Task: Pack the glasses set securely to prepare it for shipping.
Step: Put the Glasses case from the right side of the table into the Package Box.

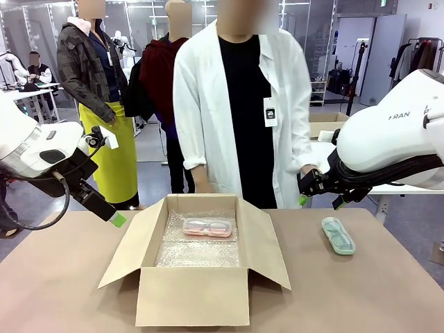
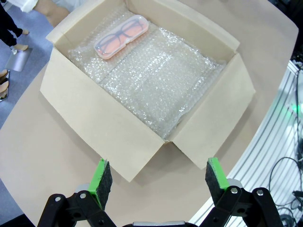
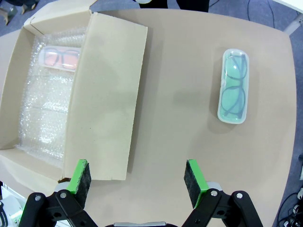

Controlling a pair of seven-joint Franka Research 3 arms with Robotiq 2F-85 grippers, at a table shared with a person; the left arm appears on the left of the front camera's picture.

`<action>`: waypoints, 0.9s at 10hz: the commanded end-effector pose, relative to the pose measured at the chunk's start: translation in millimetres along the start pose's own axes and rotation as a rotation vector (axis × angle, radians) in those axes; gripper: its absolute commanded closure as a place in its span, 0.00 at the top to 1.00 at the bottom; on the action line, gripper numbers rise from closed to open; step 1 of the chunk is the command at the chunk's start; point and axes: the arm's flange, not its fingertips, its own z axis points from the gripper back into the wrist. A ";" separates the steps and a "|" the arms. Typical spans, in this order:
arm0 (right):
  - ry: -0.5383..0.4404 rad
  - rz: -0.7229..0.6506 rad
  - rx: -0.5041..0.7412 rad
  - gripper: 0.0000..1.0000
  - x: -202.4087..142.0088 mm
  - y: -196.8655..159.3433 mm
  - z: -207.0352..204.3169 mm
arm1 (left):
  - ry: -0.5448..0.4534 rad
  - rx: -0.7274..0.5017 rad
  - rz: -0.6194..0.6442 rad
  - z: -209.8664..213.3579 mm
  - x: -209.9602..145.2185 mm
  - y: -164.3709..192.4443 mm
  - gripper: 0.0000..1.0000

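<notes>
A: Grippers first: how did each one stand?

B: The left gripper [image 2: 158, 178] had its jaws spread wide, green pads well apart, holding nothing and touching nothing. It hung above the table [image 2: 57, 156], looking down on one corner of the cardboard box [image 2: 94, 123].

A: And the other?

B: The right gripper [image 3: 137, 182] was just as wide open and just as empty (its pads hung over bare table beside the box's outspread flap).

A: Where was the glasses set?

B: Split in two. The pink case [image 2: 120, 36] lay flat inside the box on the bubble wrap [image 2: 156, 85], close to the far wall, with dark frames showing through it. The green case [image 3: 233, 86] lay outside on the table, to the robot's right of the box and well apart from it, with frames visible inside too.

A: Was either case touched?

B: No, both lay clear of the pads. The box flaps were all folded outward, and a person in a white coat [image 1: 239, 104] stood at the far side behind the box
</notes>
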 end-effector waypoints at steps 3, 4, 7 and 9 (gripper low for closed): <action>0.002 0.010 0.010 1.00 -0.1 -0.5 -0.6 | -0.007 -0.012 -0.007 1.3 -0.8 1.5 1.00; 0.002 0.010 0.010 1.00 -0.1 -0.5 -0.6 | -0.007 -0.012 -0.007 1.3 -0.8 1.5 1.00; 0.002 0.010 0.010 1.00 -0.1 -0.5 -0.6 | -0.007 -0.012 -0.007 1.3 -0.8 1.5 1.00; 0.016 -0.007 -0.073 1.00 5.6 1.2 6.7 | -0.007 -0.012 -0.007 1.3 -0.8 1.5 1.00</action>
